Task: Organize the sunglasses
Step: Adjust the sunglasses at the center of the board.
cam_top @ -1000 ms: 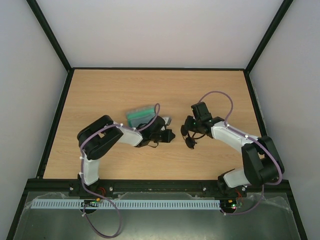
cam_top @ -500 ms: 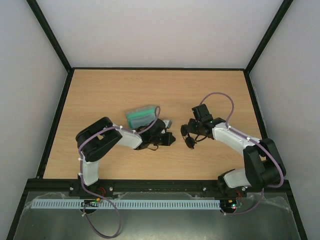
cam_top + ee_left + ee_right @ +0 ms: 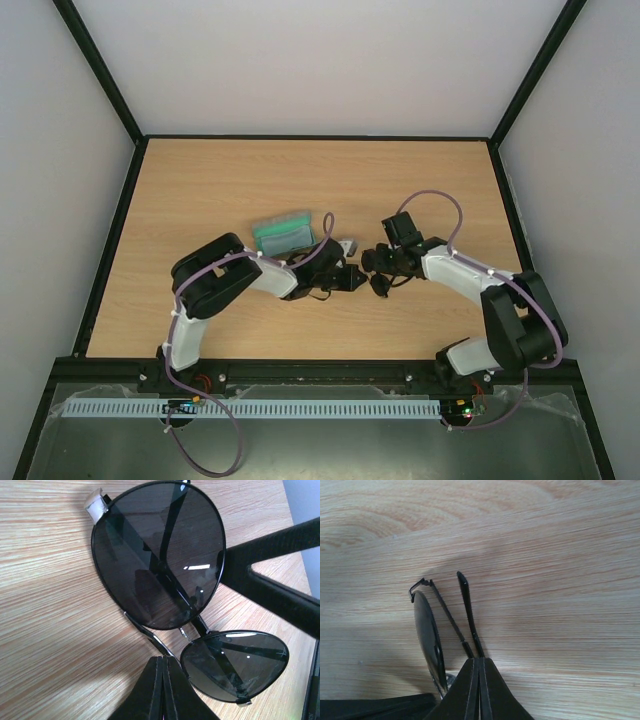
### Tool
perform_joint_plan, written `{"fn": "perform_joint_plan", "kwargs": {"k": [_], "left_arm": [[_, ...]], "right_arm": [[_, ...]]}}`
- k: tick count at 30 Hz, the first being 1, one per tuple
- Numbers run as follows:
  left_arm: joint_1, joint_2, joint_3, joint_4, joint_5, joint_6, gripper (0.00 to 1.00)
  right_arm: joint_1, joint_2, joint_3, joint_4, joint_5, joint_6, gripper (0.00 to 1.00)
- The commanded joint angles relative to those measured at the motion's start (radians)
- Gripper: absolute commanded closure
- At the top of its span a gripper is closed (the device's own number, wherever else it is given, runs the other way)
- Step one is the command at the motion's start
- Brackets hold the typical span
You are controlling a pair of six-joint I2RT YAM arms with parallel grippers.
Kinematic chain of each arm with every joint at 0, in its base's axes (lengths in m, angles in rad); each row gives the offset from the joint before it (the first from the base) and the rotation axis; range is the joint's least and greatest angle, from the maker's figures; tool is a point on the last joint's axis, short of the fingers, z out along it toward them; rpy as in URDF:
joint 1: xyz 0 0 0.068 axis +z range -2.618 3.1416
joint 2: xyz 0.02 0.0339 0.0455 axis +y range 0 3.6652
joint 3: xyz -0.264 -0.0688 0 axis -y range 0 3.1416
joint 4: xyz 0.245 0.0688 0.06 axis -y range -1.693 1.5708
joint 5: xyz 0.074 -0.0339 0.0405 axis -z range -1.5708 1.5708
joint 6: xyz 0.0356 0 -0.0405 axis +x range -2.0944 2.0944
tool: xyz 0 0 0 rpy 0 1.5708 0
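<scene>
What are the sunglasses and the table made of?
The sunglasses have shiny dark lenses, glass or plastic, I cannot tell; lights reflect in them. Their frame looks like thin dark metal wire. The table looks like matte light wood, with grain lines, maybe laminate.

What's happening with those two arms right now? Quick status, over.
Left fingers shut on sunglasses, between the lenses. Right fingers shut on the temple arms. Open case apart, not in the way.

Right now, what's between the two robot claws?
Only the sunglasses; the left wrist view shows them stretching from the left claw to the right claw, over bare table.
</scene>
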Motion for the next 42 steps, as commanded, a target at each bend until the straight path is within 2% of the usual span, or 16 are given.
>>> {"fn": "perform_joint_plan", "kwargs": {"k": [1,6,18,23,26,32,37,42], "left_arm": [[-0.01,0.087,-0.025,-0.122,-0.021,-0.006,0.98],[-0.004,0.13,-0.028,-0.098,-0.034,-0.01,0.98],[0.079,0.179,-0.235,0.109,-0.017,-0.037,0.98],[0.083,0.169,-0.277,0.14,-0.02,-0.04,0.98],[0.085,0.175,-0.276,0.144,-0.018,-0.04,0.98],[0.085,0.182,-0.239,0.118,-0.017,-0.037,0.98],[0.121,0.196,-0.172,0.06,-0.03,-0.008,0.98],[0.152,0.193,-0.096,-0.018,-0.054,0.027,0.98]], "right_arm": [[0.022,0.021,0.011,0.002,-0.053,-0.006,0.97],[0.066,0.047,0.03,0.018,-0.06,0.008,0.98],[0.138,0.032,0.067,-0.034,0.003,0.026,0.99],[0.112,0.02,0.164,-0.112,0.126,-0.007,0.9],[0.082,0.067,0.234,-0.131,0.141,-0.028,0.84],[0.02,0.207,0.329,-0.152,0.165,-0.066,0.83],[-0.029,0.253,0.279,-0.12,0.131,-0.086,0.85],[-0.03,0.213,0.199,-0.1,0.102,-0.075,0.88]]}}
